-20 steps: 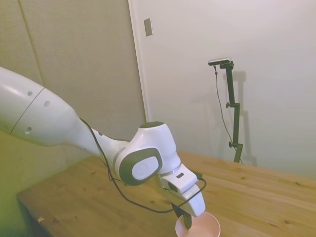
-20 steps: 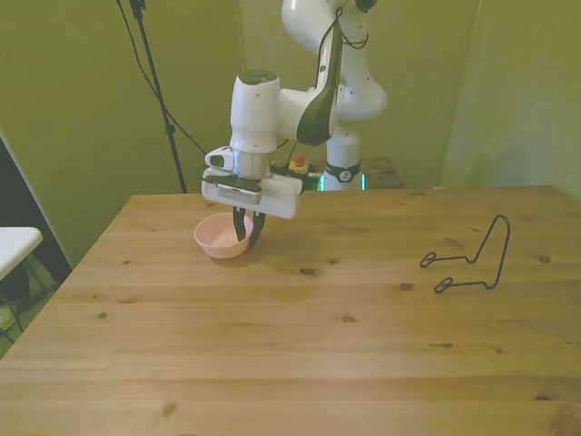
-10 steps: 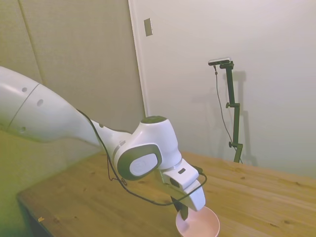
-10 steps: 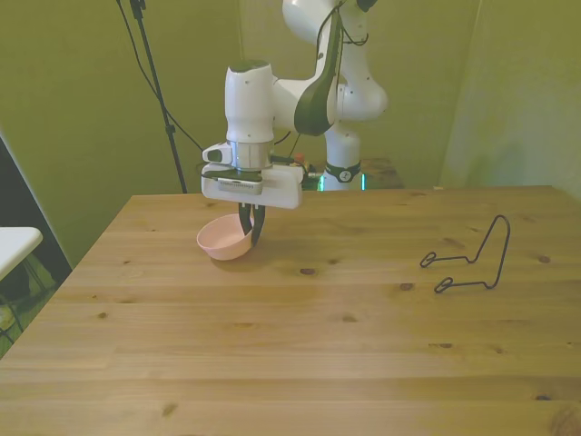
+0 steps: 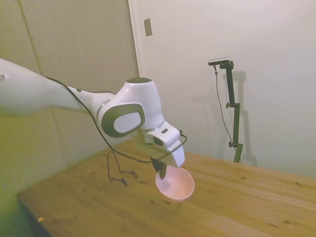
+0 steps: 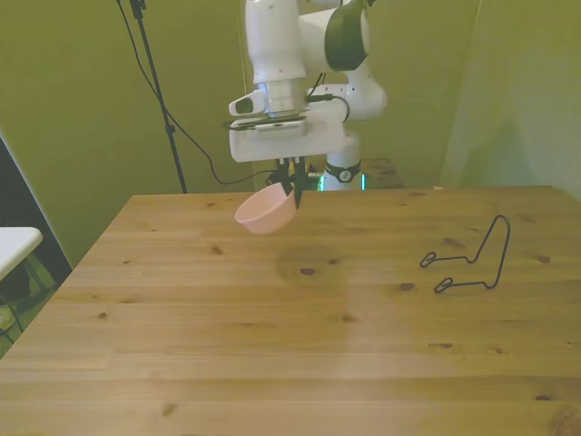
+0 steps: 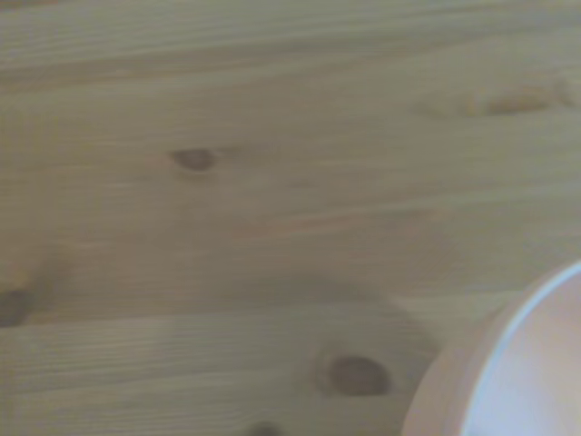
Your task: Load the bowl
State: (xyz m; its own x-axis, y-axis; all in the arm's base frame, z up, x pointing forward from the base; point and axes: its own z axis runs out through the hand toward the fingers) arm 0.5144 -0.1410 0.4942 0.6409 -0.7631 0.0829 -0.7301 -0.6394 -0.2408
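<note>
From the side view, the white two-finger gripper (image 5: 159,170) is clamped on the rim of the small pale pink round plastic-looking bowl (image 5: 175,184). The bowl hangs tilted from that rim, clear of the wooden table (image 5: 247,207), its opening turned partly toward this camera. Beyond the arm stands the thin black wire stand (image 5: 117,170), on the far side of the bowl as this camera sees it. Bare planks lie under the bowl and out toward the near edge.

In the front view, the gripper (image 6: 290,178) pinches the bowl (image 6: 266,211) at its upper rim, so the bowl dangles below and slightly to the front view's left of the fingertips. A faint round shadow lies on the table (image 6: 272,363) beneath it. The wire stand (image 6: 470,258) is well apart, off to the front view's right and a little nearer the camera, resting near that edge of the table. Judging by the task, the coming move is a carry across toward the stand; the stretch of table between them holds nothing, and the bowl hangs high enough to pass over it.

The wrist view shows knotted planks (image 7: 227,182) and a blurred curve of the bowl's rim (image 7: 508,372) in one corner.
</note>
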